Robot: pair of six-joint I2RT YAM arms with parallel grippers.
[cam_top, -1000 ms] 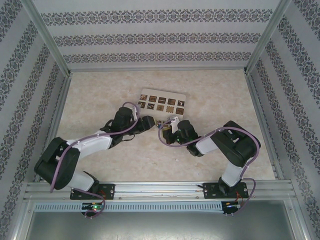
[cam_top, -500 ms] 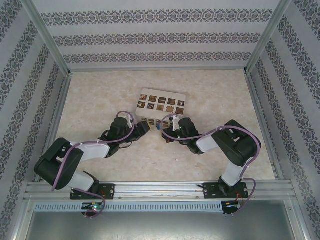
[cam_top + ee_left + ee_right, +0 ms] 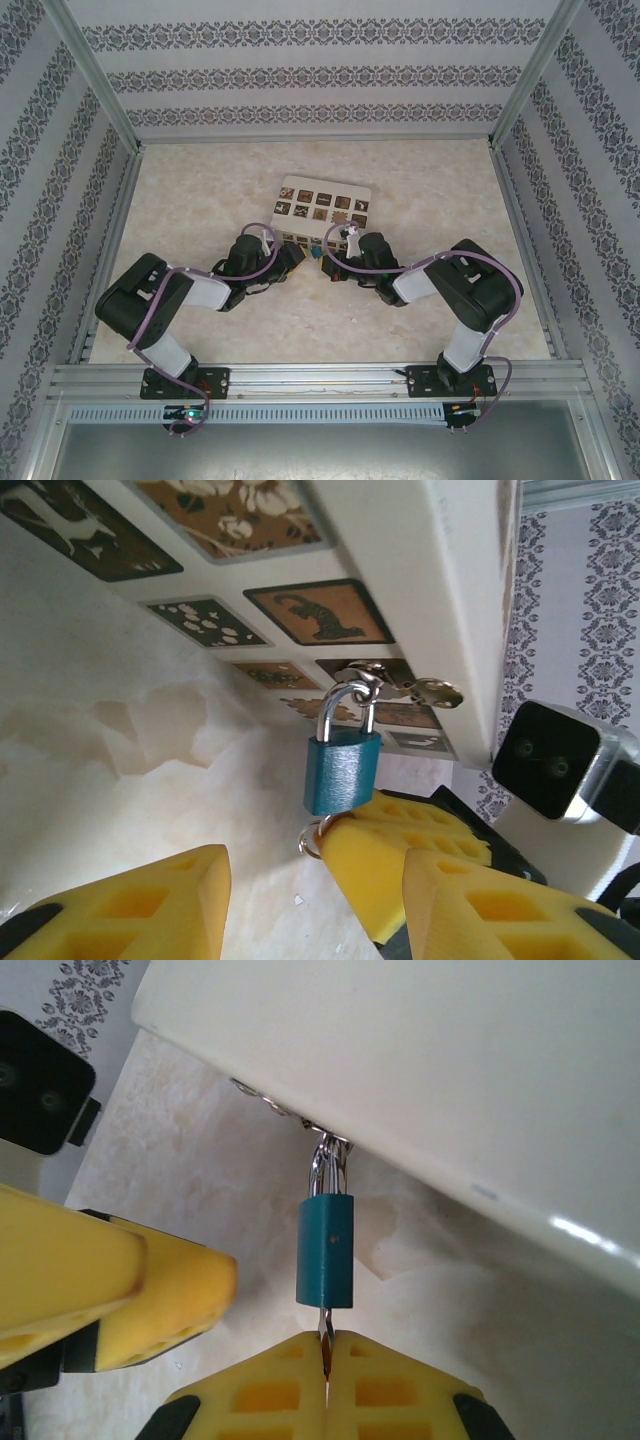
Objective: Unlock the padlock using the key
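Teal padlock, top view: the padlock [image 3: 315, 256] sits just off the near side of the cream box [image 3: 325, 200], between the two grippers; its long axis is too small to read here.
Box, top view: flat on the table [image 3: 200, 190], tiled face up; what it holds cannot be told.
Arms, top view: both are bent at the elbow and reach inward; the left gripper [image 3: 297, 256] and right gripper [image 3: 331, 266] face the padlock from opposite sides.
Padlock, left wrist view: the padlock [image 3: 342, 770] hangs by its silver shackle [image 3: 338, 705] from a metal hasp [image 3: 400, 688] on the box [image 3: 450, 580] wall; its long axis runs away from the box, shackle end toward it, base toward the right gripper [image 3: 345, 835].
Key ring, left wrist view: a small key ring [image 3: 309, 842] lies at the padlock's base.
Left gripper, left wrist view: the left gripper [image 3: 312, 868] is released, its yellow fingers [image 3: 140, 900] spread to either side below the padlock, not touching it.
Padlock, right wrist view: the padlock [image 3: 326, 1250] stands upright in the frame, shackle [image 3: 328, 1170] up at the box [image 3: 450, 1080], base down.
Key, right wrist view: the key [image 3: 325, 1342] is a thin grey blade in line with the padlock's long axis, its tip at the base.
Right gripper, right wrist view: the right gripper [image 3: 326, 1360] is clenched on the key, pads pressed together.
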